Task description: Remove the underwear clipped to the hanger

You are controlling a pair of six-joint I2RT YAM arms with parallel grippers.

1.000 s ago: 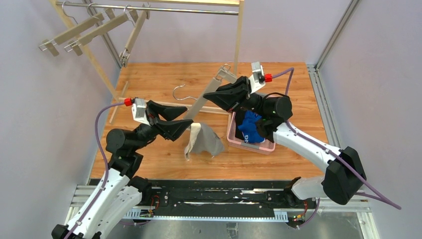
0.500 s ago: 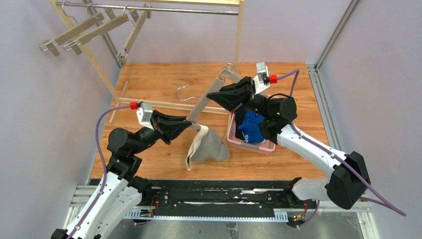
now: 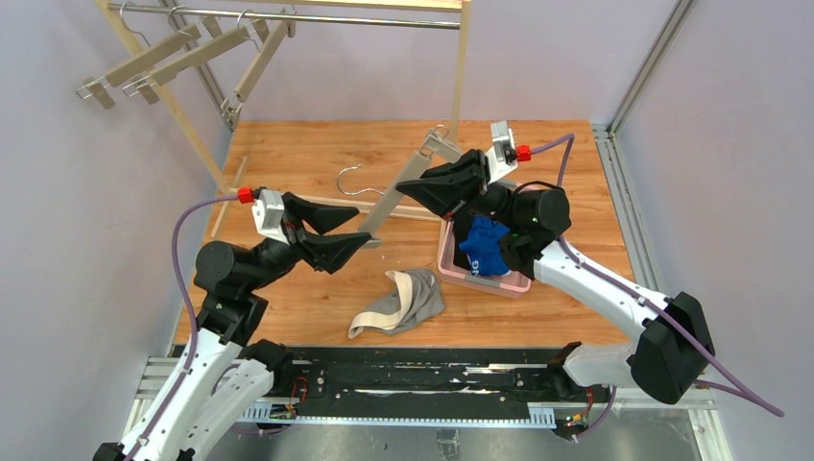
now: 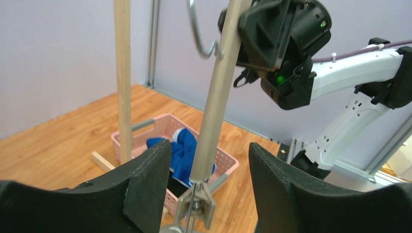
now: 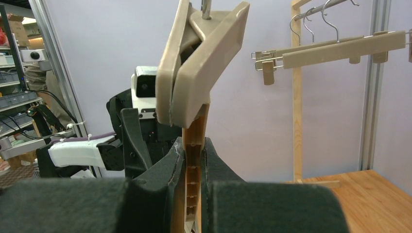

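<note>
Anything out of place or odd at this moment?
Yes: the plain grey fabric briefs lie crumpled on the wooden table, beside the pink plastic basket rather than inside it, where the bright blue briefs are.

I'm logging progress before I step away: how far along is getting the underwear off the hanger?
Nearly finished. Done: the grey briefs lie loose on the table, and the blue briefs sit in the pink basket. In hand: the right fingers clamp the hanger, whose clips look bare; the left fingers stand open around its lower end. Left: perhaps binning the grey pair.
</note>
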